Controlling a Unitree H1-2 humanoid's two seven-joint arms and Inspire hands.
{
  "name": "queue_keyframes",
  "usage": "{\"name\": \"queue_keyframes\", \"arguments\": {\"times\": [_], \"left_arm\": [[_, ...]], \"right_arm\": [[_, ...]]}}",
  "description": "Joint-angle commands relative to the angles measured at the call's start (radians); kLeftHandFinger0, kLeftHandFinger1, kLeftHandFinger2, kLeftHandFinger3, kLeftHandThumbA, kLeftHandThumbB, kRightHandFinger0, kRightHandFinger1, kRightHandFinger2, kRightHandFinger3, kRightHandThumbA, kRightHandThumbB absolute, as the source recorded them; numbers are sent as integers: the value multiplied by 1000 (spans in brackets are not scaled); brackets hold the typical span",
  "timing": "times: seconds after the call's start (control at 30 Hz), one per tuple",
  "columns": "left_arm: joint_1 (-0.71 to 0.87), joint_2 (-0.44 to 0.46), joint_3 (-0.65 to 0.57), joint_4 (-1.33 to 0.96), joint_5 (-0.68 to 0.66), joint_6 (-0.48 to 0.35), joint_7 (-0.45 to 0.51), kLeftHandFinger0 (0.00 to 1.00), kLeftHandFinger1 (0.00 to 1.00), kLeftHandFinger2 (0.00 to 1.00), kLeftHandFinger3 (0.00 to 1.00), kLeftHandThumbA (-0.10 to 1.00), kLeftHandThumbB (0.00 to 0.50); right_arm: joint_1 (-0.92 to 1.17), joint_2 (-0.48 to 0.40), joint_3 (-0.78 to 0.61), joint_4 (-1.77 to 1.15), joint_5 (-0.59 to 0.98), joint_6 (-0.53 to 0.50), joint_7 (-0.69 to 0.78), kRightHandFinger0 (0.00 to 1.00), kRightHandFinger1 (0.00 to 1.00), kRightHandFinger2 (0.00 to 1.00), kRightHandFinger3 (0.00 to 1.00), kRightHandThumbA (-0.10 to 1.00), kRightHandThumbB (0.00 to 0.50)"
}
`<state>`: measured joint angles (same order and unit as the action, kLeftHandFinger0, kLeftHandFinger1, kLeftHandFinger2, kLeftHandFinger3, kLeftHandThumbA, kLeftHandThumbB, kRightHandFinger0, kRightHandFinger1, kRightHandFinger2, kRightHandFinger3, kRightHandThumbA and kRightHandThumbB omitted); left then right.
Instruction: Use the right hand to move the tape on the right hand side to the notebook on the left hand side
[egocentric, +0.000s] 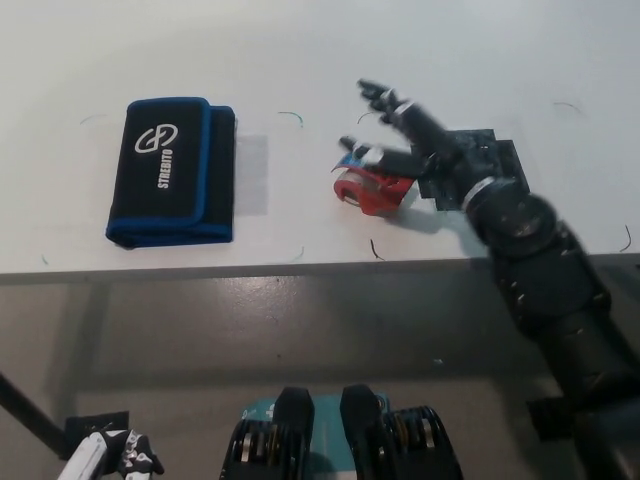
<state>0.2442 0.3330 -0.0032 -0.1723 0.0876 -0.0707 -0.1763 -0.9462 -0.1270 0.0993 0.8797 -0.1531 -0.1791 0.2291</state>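
The tape (368, 189), a red roll with a blue part on its far side, lies on the white table (300, 60) right of centre. My black right hand (410, 138) hovers just behind and to the right of it, open with fingers spread; its thumb reaches close to the tape's top, and I cannot tell whether it touches. The notebook (170, 171), black with a blue border and a white logo, lies flat on the table's left side, well apart from the tape. My white left hand (108, 457) rests low at the bottom left, below the table edge.
A black patch (492, 160) is stuck on the table under my right wrist. Thin corner marks are drawn on the tabletop. The table's front edge (300, 265) runs across the middle of the picture, with grey floor below it.
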Motion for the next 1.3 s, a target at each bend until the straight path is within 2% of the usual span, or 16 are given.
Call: {"name": "queue_keyframes", "arguments": {"times": [0.0,0.07,0.1,0.17,0.2,0.27,0.37,0.47,0.63,0.7,0.73,0.77,0.8,0.9,1.13,1.27], "left_arm": [[9,9,8,-31,-5,-18,-3,306,235,253,408,261,4],[9,9,8,-30,-5,-18,-3,302,234,252,408,268,8],[8,10,7,-27,-4,-22,-3,302,233,252,408,273,8],[2,7,8,-24,-8,-19,-4,300,231,253,409,260,5],[3,6,8,-27,-8,-16,-3,300,232,253,409,258,5],[3,6,8,-30,-12,-14,-4,303,230,251,410,256,9],[2,9,8,-36,-12,-12,-7,305,229,247,411,258,11],[-6,11,8,-36,-8,-14,-7,307,231,246,411,254,2],[-10,11,9,-41,-11,-6,-10,305,234,249,405,218,1],[-11,13,8,-37,-5,-12,-10,304,237,252,406,235,5],[-11,13,8,-41,-3,-4,-10,309,241,256,408,248,9],[-11,13,8,-41,-3,-3,-10,310,241,256,409,243,2],[-9,13,9,-48,-6,6,-12,314,244,261,413,219,1],[-12,16,12,-50,-7,0,-12,307,236,256,414,209,1],[-14,16,13,-40,-3,-6,-13,309,237,258,415,267,6],[-20,10,7,-43,-1,0,-14,312,247,267,415,282,11]], "right_arm": [[-84,-43,15,46,-23,6,-17,1000,1000,1000,1000,718,386],[-82,-49,13,77,-14,-7,-20,1000,1000,1000,1000,706,368],[-79,-49,3,91,0,4,-20,1000,1000,1000,1000,689,387],[-69,-52,1,125,5,-30,-22,1000,1000,1000,1000,655,380],[-64,-50,-2,136,10,-36,-24,1000,1000,1000,1000,637,363],[-51,-49,4,175,0,-53,-36,1000,1000,1000,1000,668,383],[-35,-39,-8,228,16,-53,-44,1000,1000,1000,1000,647,398],[-27,-28,-5,279,12,-68,-57,1000,1000,1000,1000,677,384],[-5,-4,3,344,6,-81,-84,1000,1000,1000,1000,639,339],[5,5,4,365,9,-98,-89,1000,1000,1000,1000,639,344],[8,11,-3,377,19,-95,-85,1000,1000,1000,1000,629,349],[8,11,-4,380,20,-97,-85,1000,1000,1000,1000,558,334],[12,26,-1,407,16,-105,-107,1000,1000,1000,1000,635,364],[7,38,-3,431,21,-114,-121,1000,1000,1000,1000,646,381],[-13,89,24,468,-1,-137,-160,1000,1000,1000,1000,702,415],[-26,120,32,468,1,-160,-173,1000,1000,1000,1000,694,424]]}}
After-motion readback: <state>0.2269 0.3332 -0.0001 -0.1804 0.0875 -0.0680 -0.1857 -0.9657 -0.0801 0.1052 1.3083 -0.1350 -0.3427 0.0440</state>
